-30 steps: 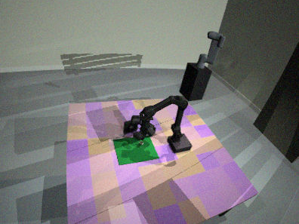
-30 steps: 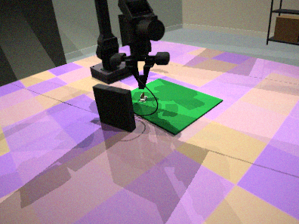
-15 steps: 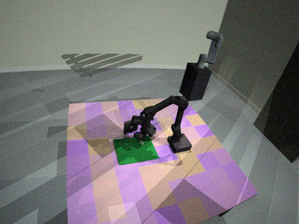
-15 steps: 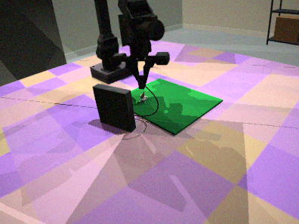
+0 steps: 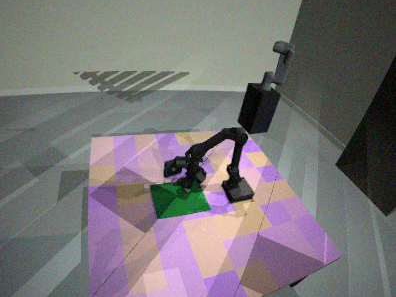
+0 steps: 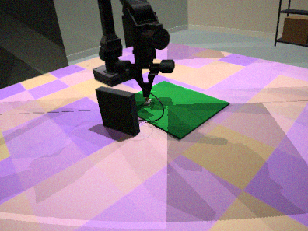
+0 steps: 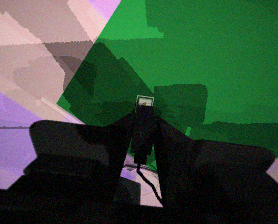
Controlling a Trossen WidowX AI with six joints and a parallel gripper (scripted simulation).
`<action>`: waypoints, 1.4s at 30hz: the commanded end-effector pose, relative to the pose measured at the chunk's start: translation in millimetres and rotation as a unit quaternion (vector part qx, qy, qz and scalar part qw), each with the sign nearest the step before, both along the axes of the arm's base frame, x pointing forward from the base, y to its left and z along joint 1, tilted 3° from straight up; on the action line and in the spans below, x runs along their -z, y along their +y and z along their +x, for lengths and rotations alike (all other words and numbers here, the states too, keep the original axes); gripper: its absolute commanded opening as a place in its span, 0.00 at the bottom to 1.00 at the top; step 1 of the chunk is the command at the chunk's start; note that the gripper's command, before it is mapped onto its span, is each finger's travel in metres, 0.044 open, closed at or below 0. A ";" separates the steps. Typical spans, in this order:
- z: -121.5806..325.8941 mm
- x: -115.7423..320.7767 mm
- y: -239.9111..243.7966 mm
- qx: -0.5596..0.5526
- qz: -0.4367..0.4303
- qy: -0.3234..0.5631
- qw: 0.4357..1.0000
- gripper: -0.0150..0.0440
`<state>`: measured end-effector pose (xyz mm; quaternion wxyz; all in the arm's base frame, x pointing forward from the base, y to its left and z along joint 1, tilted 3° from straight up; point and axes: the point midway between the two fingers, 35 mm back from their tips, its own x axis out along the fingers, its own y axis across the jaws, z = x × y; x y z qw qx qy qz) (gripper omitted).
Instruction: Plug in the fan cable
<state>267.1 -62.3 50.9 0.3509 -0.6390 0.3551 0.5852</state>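
Pinches the dark plug in the closed-in gripper, right at the pale pin header near one edge of the green board. Can't tell from here whether it's fully seated. Trails a black cable from the plug's back end, looping in the outside view toward the upright black fan, just beside the board on the patchwork tabletop. Leans over from the arm's base, well apart from the plug.
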 end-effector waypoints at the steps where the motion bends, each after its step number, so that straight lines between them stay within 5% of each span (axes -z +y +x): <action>1: 1.6 0.2 -0.8 0.000 -0.001 -0.001 1.000 0.25; 42: 1.5 7.0 -1.1 -0.002 -0.002 -0.001 1.000 0.25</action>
